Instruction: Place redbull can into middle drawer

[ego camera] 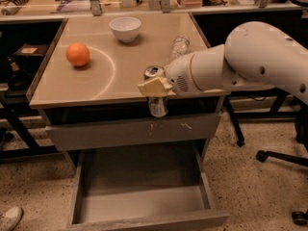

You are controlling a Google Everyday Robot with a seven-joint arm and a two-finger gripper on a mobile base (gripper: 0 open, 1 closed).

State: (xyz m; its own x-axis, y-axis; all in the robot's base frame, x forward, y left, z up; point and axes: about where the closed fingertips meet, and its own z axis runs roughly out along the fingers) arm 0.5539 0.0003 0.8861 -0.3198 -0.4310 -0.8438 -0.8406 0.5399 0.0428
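The redbull can [157, 105] is slim and silver, with its silver top showing. It hangs upright at the table's front edge, its lower end in front of the dark gap under the tabletop. My gripper [155, 87] is shut on it around the middle, with a cream finger pad [153, 86] across its front. The white arm reaches in from the right. The middle drawer [139, 203] stands pulled out below, a wide grey box with a bare floor. The can is above the drawer's back part.
On the tan tabletop [96, 83] sit an orange [78, 54], a white bowl [125, 29] and a clear plastic bottle [179, 46]. A shut grey drawer front with white scratches [96, 134] lies under the tabletop. Chair wheels [262, 155] stand at the right, a shoe [9, 218] at the bottom left.
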